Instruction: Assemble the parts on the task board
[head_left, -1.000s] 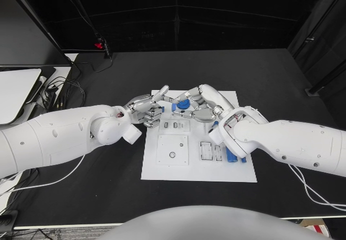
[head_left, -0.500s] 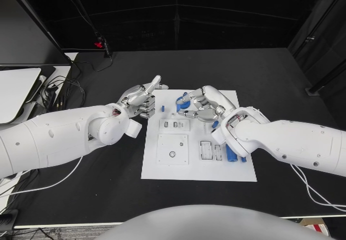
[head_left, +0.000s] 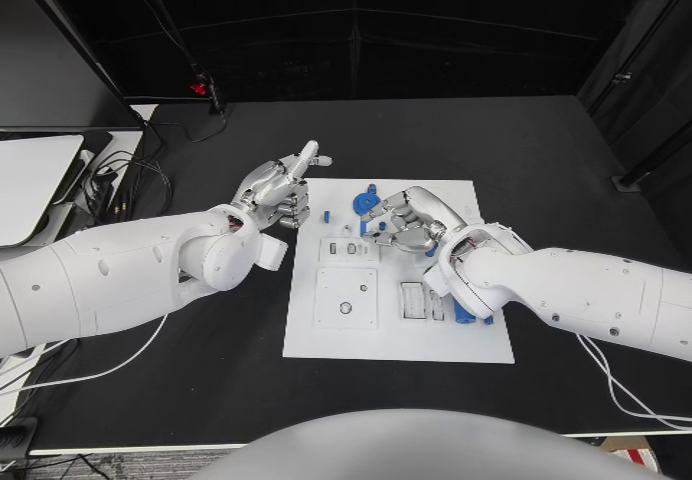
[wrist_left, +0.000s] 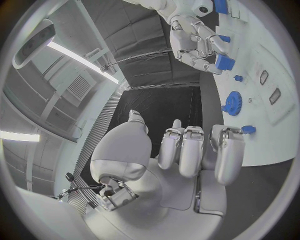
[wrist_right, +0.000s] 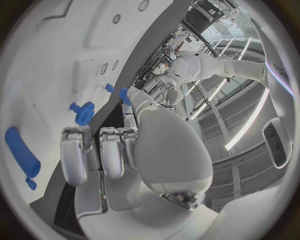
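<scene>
Blue gear (head_left: 368, 203) sits at the task board (head_left: 397, 340) 12 o'clock edge. Left hand (head_left: 278, 192) off-board, fingers curled, empty. Right hand (head_left: 405, 226) fingers: pinching a small blue block. Next: place the held part.

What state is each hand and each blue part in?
Left silver hand: open, holding nothing.
Right silver hand: pinches a small blue block.
Round blue toothed gear: lying flat on the white task board, untouched.
Long blue bar: lying on the board.
</scene>
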